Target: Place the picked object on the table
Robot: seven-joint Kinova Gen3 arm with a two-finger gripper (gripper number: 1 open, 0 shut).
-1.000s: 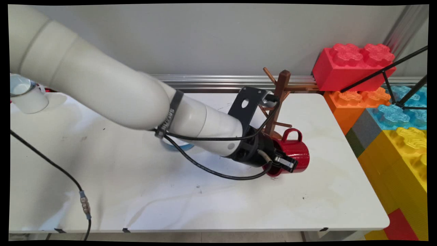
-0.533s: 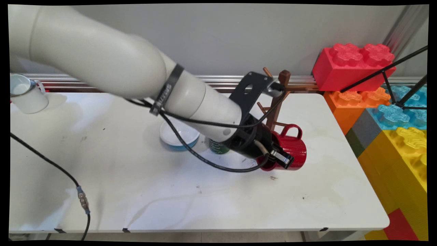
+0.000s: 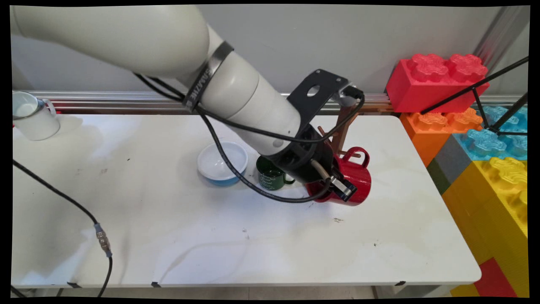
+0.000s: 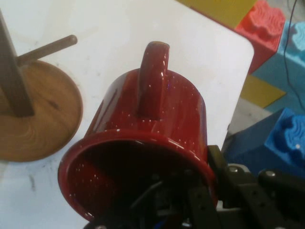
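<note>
From above the table, the black gripper (image 3: 344, 190) is clamped on the rim of a red enamel mug (image 3: 352, 181), one finger inside the mouth and one outside. The mug is tipped on its side, handle up, held off the white table (image 3: 168, 228) just in front of the wooden mug tree (image 3: 344, 126). A dark green mug (image 3: 272, 175) stands just left of it, a white and blue bowl (image 3: 222, 162) beyond that, and a white mug (image 3: 31, 116) at the far left corner. Big toy bricks (image 3: 476, 126) are stacked off the right end.

From the hand camera, the red mug (image 4: 152, 143) fills the view, its open mouth towards the gripper (image 4: 200, 210), handle on top. The tree's round wooden base (image 4: 43, 119) lies to the left.
</note>
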